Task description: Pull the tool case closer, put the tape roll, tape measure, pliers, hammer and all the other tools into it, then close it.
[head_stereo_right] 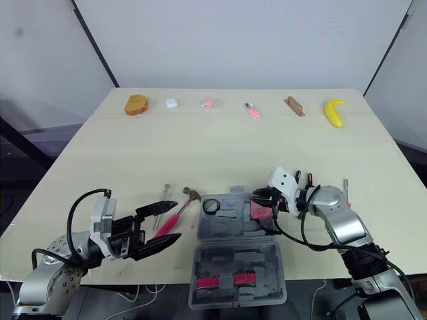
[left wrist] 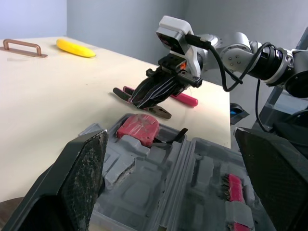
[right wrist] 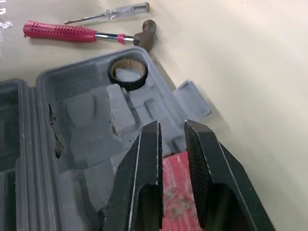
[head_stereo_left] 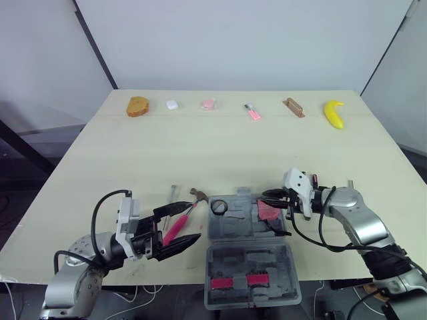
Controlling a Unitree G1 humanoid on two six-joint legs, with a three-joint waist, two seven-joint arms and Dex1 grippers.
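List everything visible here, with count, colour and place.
table: 1, pale wood, under everything
tool case: 1, grey, open, near edge
tape roll: 1, black, in case
tape measure: 1, red, in case
hammer: 1, pink handle, left of case
screwdriver: 1, clear handle, beside hammer
pliers: 1, red handles, right of case
banana: 1, yellow, far row
other small pieces: 5, mixed, far row
left gripper: 1, black, open, near hammer
right gripper: 1, black, over tape measure
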